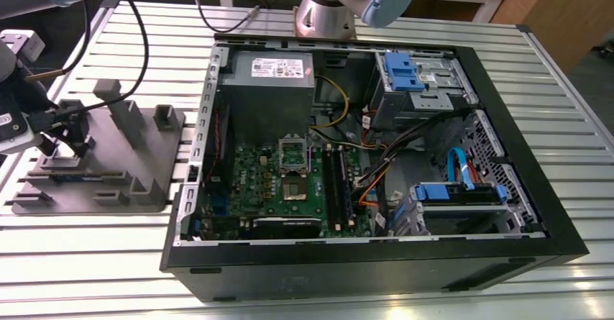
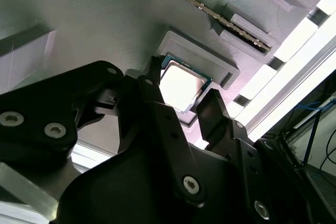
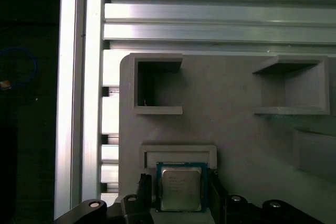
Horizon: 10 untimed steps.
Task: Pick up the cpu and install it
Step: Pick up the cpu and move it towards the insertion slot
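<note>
Edges look the safest hold on the small flat silver-topped cpu (image 3: 181, 187), likely light, stiff, fragile; the black gripper (image 2: 182, 81) straddles it, slightly spread.

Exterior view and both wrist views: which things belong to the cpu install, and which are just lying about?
In the job:
cpu, lying in its pocket of the grey tray
gripper, down at the cpu
socket frame on the green board

Just lying about:
grey metal box
blue drive bracket
</note>
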Tool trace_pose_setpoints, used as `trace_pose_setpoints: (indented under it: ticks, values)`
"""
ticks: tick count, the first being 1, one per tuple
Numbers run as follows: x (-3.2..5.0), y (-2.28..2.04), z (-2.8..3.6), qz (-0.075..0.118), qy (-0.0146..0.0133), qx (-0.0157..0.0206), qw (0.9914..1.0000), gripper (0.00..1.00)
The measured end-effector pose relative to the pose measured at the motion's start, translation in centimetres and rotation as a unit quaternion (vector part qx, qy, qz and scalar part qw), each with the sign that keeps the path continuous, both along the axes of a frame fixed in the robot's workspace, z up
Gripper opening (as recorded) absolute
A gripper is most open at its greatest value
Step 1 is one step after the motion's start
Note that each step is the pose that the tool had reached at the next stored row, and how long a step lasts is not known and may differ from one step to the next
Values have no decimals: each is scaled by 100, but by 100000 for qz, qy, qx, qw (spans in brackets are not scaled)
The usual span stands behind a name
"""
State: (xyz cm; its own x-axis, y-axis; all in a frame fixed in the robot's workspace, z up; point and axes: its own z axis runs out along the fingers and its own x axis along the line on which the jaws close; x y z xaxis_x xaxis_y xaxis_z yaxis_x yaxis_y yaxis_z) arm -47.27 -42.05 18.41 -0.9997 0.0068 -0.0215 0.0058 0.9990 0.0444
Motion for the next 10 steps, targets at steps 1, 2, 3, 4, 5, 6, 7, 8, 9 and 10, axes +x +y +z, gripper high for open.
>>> trace_pose_setpoints:
  ticks: [1,2,3,4,5,6,7,8,9,10]
  values:
    - [0,0,0,0,0,-1,100000,55]
    - [0,0,0,2,1,-1,100000,55]
    - [0,0,0,2,0,0,100000,55]
    - [0,0,0,2,-3,0,100000,55]
    - [-1,0,0,1,0,-1,100000,53]
    - [-1,0,0,1,5,-4,100000,53]
    - [-1,0,1,1,8,-5,100000,47]
    - [-1,0,0,0,6,-3,100000,47]
    - [-1,0,0,1,5,-3,100000,47]
    - [-1,0,0,3,2,-2,100000,47]
